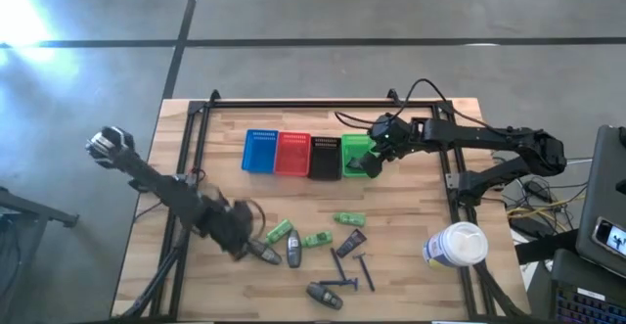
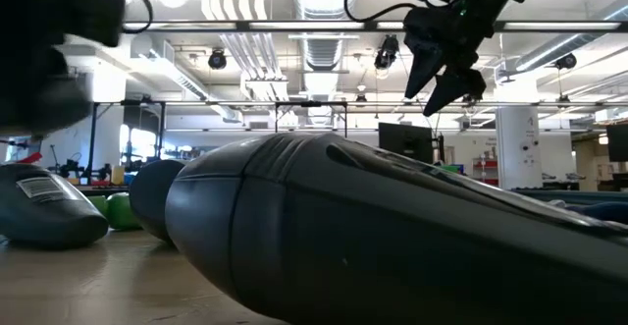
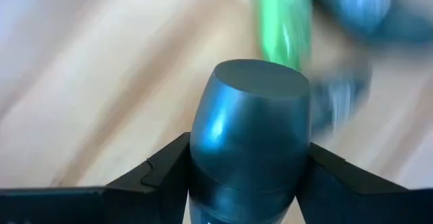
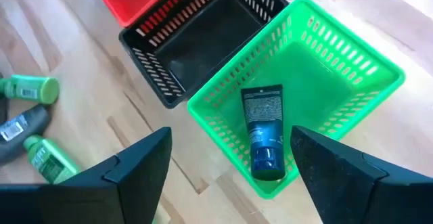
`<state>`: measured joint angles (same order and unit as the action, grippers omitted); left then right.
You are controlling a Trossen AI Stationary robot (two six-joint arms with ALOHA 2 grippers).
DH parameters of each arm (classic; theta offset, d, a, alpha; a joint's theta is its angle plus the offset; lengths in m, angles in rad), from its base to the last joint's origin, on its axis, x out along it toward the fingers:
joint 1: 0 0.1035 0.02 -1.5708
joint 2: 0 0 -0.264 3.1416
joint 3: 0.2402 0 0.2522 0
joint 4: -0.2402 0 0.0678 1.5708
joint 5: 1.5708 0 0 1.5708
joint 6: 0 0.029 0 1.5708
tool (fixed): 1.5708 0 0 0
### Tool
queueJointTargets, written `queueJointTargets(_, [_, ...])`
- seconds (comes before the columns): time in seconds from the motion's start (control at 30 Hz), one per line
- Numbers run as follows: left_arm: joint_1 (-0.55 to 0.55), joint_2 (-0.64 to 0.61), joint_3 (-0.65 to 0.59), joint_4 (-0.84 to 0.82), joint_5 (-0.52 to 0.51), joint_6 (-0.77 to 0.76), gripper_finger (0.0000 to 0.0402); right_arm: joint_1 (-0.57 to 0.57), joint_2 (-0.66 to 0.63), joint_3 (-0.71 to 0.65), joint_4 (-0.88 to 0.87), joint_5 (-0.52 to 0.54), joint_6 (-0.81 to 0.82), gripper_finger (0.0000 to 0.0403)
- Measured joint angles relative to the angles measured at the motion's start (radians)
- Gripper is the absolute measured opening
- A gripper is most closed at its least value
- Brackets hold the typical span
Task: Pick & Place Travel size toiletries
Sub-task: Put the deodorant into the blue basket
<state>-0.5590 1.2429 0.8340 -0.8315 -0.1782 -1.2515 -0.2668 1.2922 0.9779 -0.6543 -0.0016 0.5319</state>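
Observation:
My left gripper (image 1: 252, 249) is at the table's near left, shut on a grey oval mini bottle (image 3: 250, 136). My right gripper (image 4: 230, 163) hangs open above the green basket (image 1: 354, 155), touching nothing. A black tube with a blue label (image 4: 264, 132) lies flat on that basket's floor. On the near table lie green tubes (image 1: 281, 232) (image 1: 316, 239) (image 1: 349, 219), a grey bottle (image 1: 293, 251), a black tube (image 1: 350, 243), dark-blue razors (image 1: 339, 265) and another grey bottle (image 1: 325, 295). That bottle fills the low view (image 2: 392, 237). My left gripper pinches the grey bottle's lower body (image 3: 203, 176) between its two fingers (image 3: 162, 176), one on each side. The bottle's rounded end (image 3: 260, 78) points forward beyond the fingertips. It is clear of the table.
Blue (image 1: 260, 151), red (image 1: 292, 153) and black (image 1: 324, 156) baskets stand in a row left of the green one. A large white tub (image 1: 457, 246) stands at the near right. A dark frame (image 1: 196, 148) borders the wooden table; bare wood lies between the baskets and the toiletries.

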Motion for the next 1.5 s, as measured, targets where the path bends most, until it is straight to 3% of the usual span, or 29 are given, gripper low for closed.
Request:
queueJointTargets(0.13, [0.154, -0.146, -0.04, 0.012, -0.122, -0.285, 0.0212, 0.0, -0.001, -0.002, -0.005, -0.002, -0.023, 0.0281])
queueJointTargets(0.27, [0.315, -0.238, -0.057, 0.08, -0.232, -0.343, 0.0212, 0.0, 0.009, -0.003, -0.005, -0.002, -0.039, 0.0272])
queueJointTargets(0.37, [0.471, -0.249, -0.051, 0.099, -0.243, -0.249, 0.0213, 0.0, 0.013, -0.004, -0.005, -0.002, -0.039, 0.0265])
queueJointTargets(0.5, [0.713, -0.231, -0.047, 0.101, -0.181, -0.059, 0.0213, 0.0, 0.012, -0.004, -0.003, -0.002, -0.038, 0.0258])
queueJointTargets(0.63, [0.966, -0.182, -0.051, 0.178, -0.036, 0.148, 0.0214, 0.0, 0.013, -0.004, -0.003, -0.001, -0.035, 0.025])
queueJointTargets(0.77, [1.131, -0.102, -0.043, 0.262, 0.097, 0.299, 0.0214, 0.0, 0.013, -0.005, -0.002, 0.001, -0.013, 0.0245])
queueJointTargets(0.93, [1.177, 0.014, -0.031, 0.259, 0.195, 0.409, 0.0215, 0.0, 0.013, -0.013, -0.002, 0.001, 0.022, 0.0248])
queueJointTargets(1.17, [1.157, 0.129, -0.009, 0.268, 0.197, 0.445, 0.0252, 0.0, 0.013, -0.039, -0.004, 0.002, 0.057, 0.0268])
queueJointTargets(1.4, [1.152, 0.11, 0.044, 0.234, 0.209, 0.513, 0.0309, 0.0, 0.013, -0.047, -0.004, 0.002, 0.063, 0.0287])
queueJointTargets(1.5, [1.117, 0.055, 0.09, 0.158, 0.301, 0.648, 0.0321, 0.0, 0.013, -0.047, -0.004, 0.002, 0.054, 0.0296])
